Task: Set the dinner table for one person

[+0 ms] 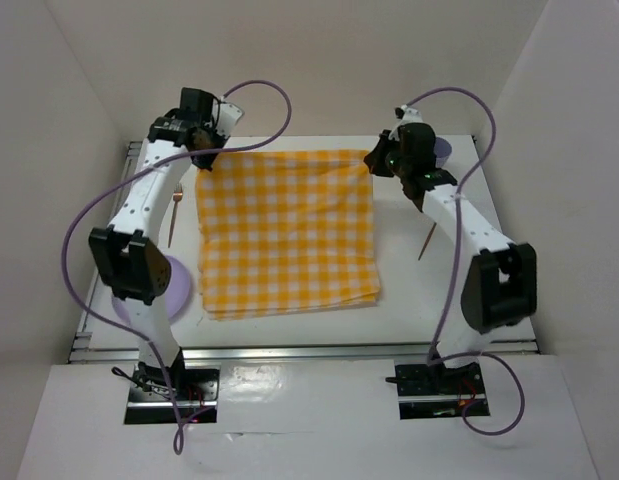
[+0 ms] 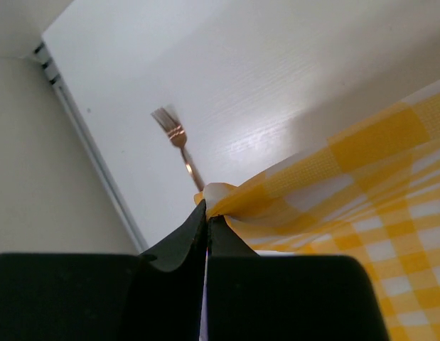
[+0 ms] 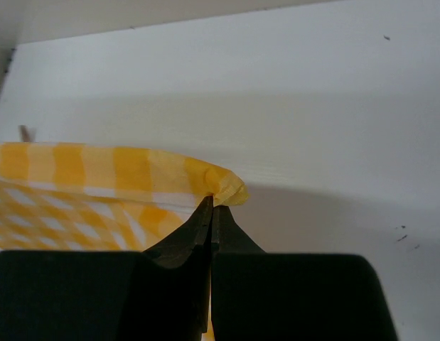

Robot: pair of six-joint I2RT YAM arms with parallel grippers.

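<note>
A yellow-and-white checked cloth (image 1: pixel 286 233) lies spread over the middle of the white dinner table (image 1: pixel 409 300). My left gripper (image 1: pixel 202 157) is shut on the cloth's far left corner (image 2: pixel 218 195). My right gripper (image 1: pixel 374 158) is shut on its far right corner (image 3: pixel 227 186). Both corners are pinched between the fingertips and held well above the tabletop, so the far edge is stretched between the grippers. A copper fork (image 1: pixel 175 212) lies on the table left of the cloth, and it also shows in the left wrist view (image 2: pixel 178 142).
A lilac plate (image 1: pixel 179 283) sits at the near left, partly under my left arm. A thin copper utensil (image 1: pixel 426 240) lies right of the cloth. A lilac object (image 1: pixel 442 150) sits at the far right corner. White walls enclose the table on three sides.
</note>
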